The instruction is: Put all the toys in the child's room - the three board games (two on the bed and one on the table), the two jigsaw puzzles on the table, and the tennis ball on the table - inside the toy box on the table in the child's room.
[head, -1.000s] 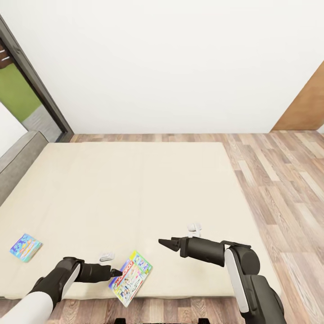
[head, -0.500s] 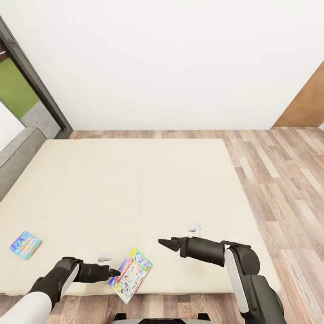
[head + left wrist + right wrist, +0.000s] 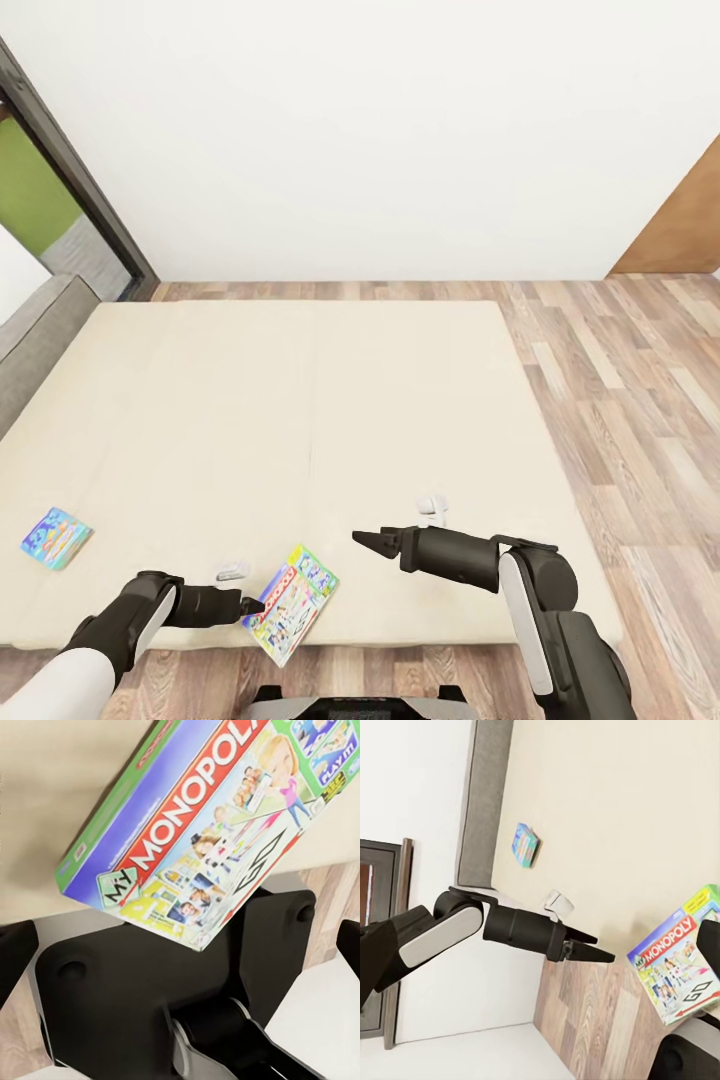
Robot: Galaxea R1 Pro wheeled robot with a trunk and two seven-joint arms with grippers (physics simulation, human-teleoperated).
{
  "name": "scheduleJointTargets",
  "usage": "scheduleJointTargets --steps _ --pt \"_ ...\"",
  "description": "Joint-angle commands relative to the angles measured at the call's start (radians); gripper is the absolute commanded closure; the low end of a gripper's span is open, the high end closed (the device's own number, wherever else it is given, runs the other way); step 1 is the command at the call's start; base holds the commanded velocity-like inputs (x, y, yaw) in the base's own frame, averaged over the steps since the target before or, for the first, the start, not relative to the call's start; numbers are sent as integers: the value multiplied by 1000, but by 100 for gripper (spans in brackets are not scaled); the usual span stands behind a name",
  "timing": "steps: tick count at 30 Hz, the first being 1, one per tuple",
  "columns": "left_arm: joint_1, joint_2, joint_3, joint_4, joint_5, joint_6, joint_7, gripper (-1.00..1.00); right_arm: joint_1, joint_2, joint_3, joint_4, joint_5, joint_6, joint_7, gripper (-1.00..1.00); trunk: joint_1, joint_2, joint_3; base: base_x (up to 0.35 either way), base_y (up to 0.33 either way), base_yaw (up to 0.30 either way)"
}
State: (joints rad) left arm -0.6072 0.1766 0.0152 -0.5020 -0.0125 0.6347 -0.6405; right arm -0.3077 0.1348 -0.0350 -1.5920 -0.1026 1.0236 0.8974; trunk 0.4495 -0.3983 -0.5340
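The step in hand looks like the fetching of a board game off the bed (image 3: 300, 400); the green Monopoly box (image 3: 291, 603) hangs over the bed's near edge, one corner out above the wood floor (image 3: 620, 400), and the left end effector (image 3: 252, 605) has its tip against the box's left edge; from the left wrist view the box (image 3: 202, 832) seems to sit between the two fingers, whose dark tips (image 3: 15, 949) stand wide at either side, yet whether they pinch it cannot be told, since nothing shows them pressing its faces; the right end effector (image 3: 365, 541) hovers above the mattress just beside the box, fingers drawn to a clenched point and carrying nothing; the smaller blue board game (image 3: 55, 537) lies flat, well apart toward the headboard side; the next move probably calls for a sure grip on the thin overhanging edge before any lift, because a flat box held at one rim may swing or slip.
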Motion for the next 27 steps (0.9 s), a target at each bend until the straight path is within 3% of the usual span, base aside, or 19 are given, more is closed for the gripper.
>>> scheduleJointTargets --steps 1,27 --pt "0 0 2 -1 -1 6 -4 -100 -1 1 -2 0 -5 7 0 -100 0 -2 -3 0 0 0" --pt "0 1 3 -3 1 -1 -5 -100 -1 0 -2 0 -5 6 0 -100 0 -2 -45 0 0 0"
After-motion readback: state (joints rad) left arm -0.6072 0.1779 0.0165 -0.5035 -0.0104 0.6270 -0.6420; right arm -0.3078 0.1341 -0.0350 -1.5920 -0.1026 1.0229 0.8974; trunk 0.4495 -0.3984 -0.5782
